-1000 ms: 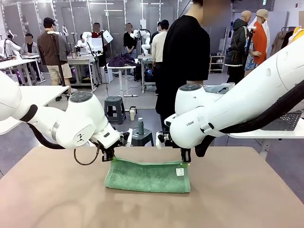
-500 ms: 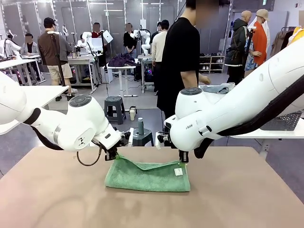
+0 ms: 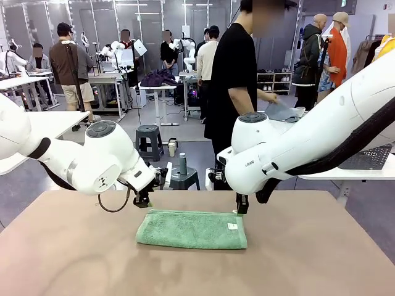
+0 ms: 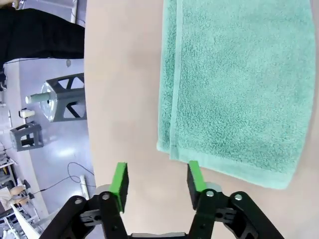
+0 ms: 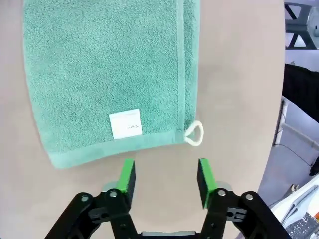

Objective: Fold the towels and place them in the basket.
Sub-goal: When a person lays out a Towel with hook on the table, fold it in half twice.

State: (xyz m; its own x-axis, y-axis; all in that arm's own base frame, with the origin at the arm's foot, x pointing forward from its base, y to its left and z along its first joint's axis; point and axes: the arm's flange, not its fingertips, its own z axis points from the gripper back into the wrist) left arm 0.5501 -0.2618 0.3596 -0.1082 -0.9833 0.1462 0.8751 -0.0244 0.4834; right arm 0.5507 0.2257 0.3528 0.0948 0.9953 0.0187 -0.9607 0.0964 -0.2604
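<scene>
Mint towel [image 3: 191, 229] is lying folded at centre frame, both jaws hanging apart and empty by its upper corners, so the next fold is probably calling for evenly matched corner grips.

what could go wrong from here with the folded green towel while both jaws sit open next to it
1. The white loop at the towel corner lies just ahead of the open right jaws. A regrasp there might catch it and pull the fold apart.
2. The left jaws stand open just off the other corner, so nothing pins the fold. A low sweep could ruck the top layer.
</scene>
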